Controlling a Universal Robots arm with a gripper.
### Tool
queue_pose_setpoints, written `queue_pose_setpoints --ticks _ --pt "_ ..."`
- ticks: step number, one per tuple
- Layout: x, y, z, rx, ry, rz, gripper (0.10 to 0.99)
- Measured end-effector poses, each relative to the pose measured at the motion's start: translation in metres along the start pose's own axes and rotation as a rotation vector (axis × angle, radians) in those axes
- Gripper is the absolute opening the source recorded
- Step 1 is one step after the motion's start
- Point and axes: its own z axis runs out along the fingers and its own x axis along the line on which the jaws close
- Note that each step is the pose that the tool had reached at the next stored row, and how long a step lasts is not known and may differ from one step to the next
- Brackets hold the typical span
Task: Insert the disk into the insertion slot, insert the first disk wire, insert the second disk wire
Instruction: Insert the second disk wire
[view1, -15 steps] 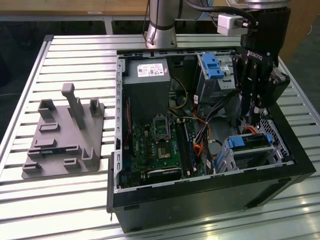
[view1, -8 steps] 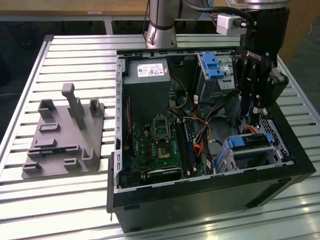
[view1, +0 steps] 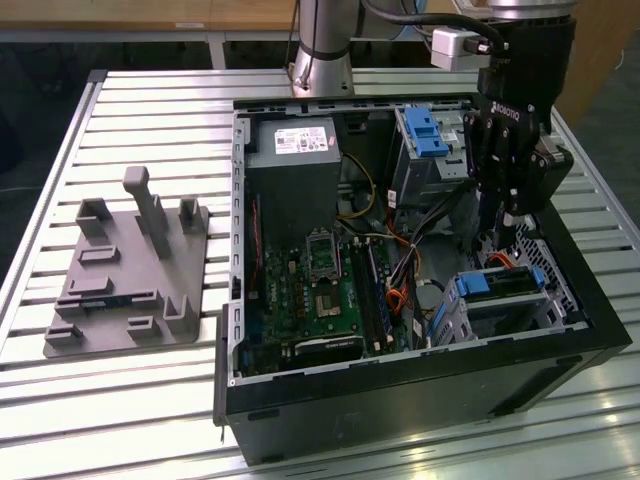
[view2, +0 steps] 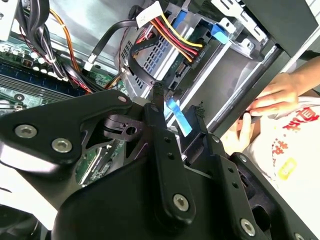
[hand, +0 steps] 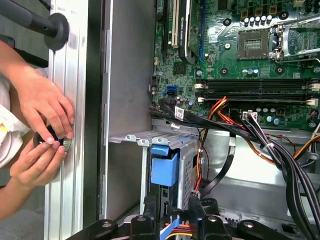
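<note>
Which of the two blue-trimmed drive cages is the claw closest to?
The small cage at the exterior view's right, nearest the camera; the claw hangs just above it. The bay with the blue latch sits farther back.

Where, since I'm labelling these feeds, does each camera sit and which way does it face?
Exterior view: off the arm, up high, looking down into the open computer case; the arm and gripper show.
First wrist view: on the wrist, looking past the gripper at the insertion slot and motherboard.
Second wrist view: on the wrist, looking past the gripper into the insertion slot.
Both wrist views share the insertion slot, the gripper and a person's hand.
</note>
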Motion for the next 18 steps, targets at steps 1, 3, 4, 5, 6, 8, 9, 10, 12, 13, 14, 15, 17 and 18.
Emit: queue_pose_setpoints --ticks 1,3,4,5,6,8,9,10,12,13,14,15,17,18 --pt "-0.0004 0.0000 0.0002 0.000 0.0038 0.000 0.396" --pt "-0.0012 0.0000 0.0004 -0.001 0.0110 -0.001 0.396" --pt "-0.0016 0.0000 0.0004 -0.001 0.0132 -0.001 0.396" --pt "-0.0020 -0.0001 0.0005 -0.001 0.0142 -0.002 0.396" --pt "-0.0025 -0.0001 0.0004 -0.001 0.0153 -0.002 0.396" --pt "-0.0038 -0.0002 0.0004 0.000 0.0171 -0.003 0.380" --pt "-0.0043 -0.0002 0.0004 0.000 0.0179 -0.004 0.306" --pt "-0.0048 -0.0003 0.0006 0.000 0.0186 -0.005 0.306" --pt "-0.0057 -0.0003 0.0011 0.001 0.0205 -0.006 0.306" --pt "-0.0062 -0.0003 0.0012 0.001 0.0218 -0.007 0.306" --pt "-0.0067 -0.0003 0.0014 0.001 0.0230 -0.007 0.306" --pt "-0.0072 -0.0004 0.0014 0.001 0.0244 -0.008 0.306" --pt "-0.0081 -0.0004 0.0016 0.002 0.0268 -0.010 0.306" --pt "-0.0086 -0.0004 0.0017 0.003 0.0278 -0.012 0.306"
